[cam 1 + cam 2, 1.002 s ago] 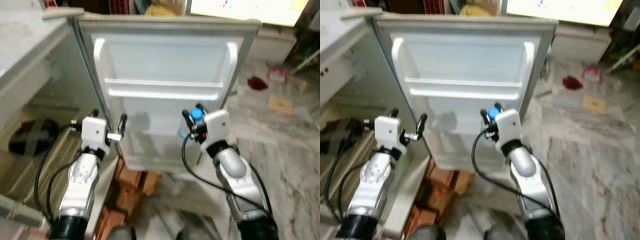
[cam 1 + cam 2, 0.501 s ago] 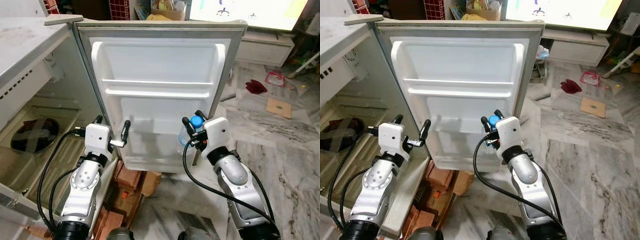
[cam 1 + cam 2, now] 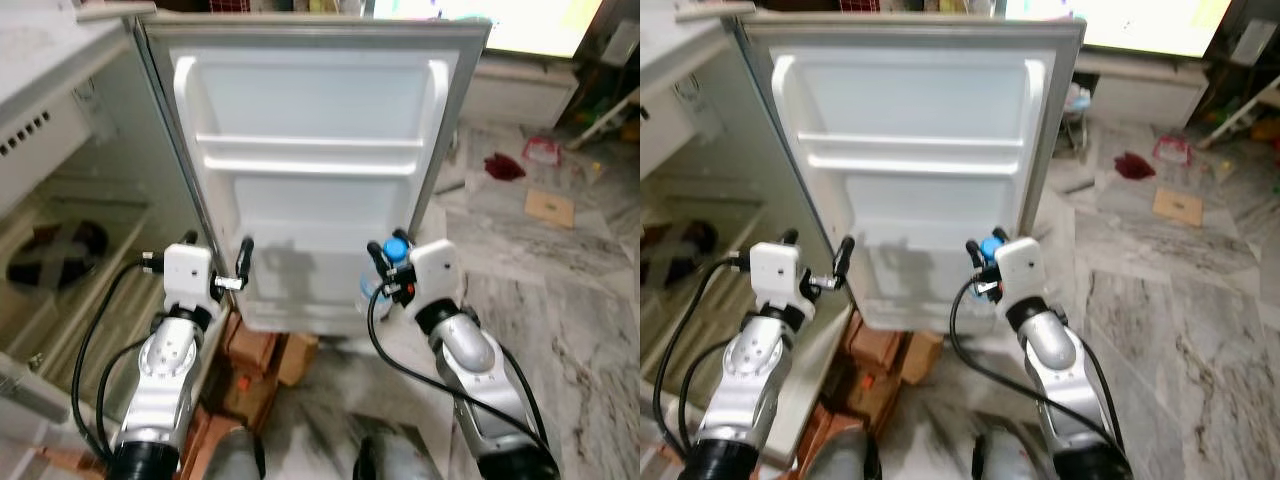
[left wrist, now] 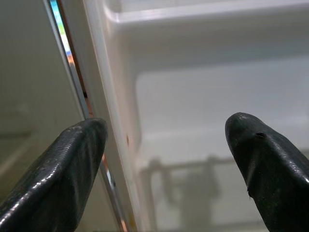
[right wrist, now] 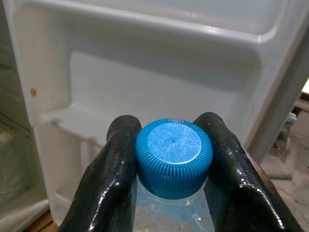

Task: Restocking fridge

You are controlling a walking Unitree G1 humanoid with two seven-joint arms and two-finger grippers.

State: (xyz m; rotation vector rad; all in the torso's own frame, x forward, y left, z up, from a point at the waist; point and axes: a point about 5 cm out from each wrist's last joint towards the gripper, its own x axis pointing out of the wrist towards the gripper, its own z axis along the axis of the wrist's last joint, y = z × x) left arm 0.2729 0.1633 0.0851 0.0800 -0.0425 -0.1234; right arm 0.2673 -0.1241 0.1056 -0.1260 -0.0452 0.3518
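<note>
So we're mid-restock here. Our right gripper [image 3: 387,268] has its fingers clamped on the neck of a water bottle [image 5: 173,159], blue cap up, held right in front of the open fridge door [image 3: 320,110]. The door shelves [image 3: 320,165] look bare, so nothing seems stocked there yet; the bottle isn't on any shelf. We'd guess the lower door shelf is the target, not far off.

Our left gripper [image 3: 215,268] hovers by the door's hinge edge, fingers [image 4: 72,159] spread wide, holding nothing.

The head views give us the whole layout, including the fridge interior [image 3: 70,250] and cardboard boxes [image 3: 270,355] below. The right wrist view gives the close-up: both fingers hugging the ribbed cap.
</note>
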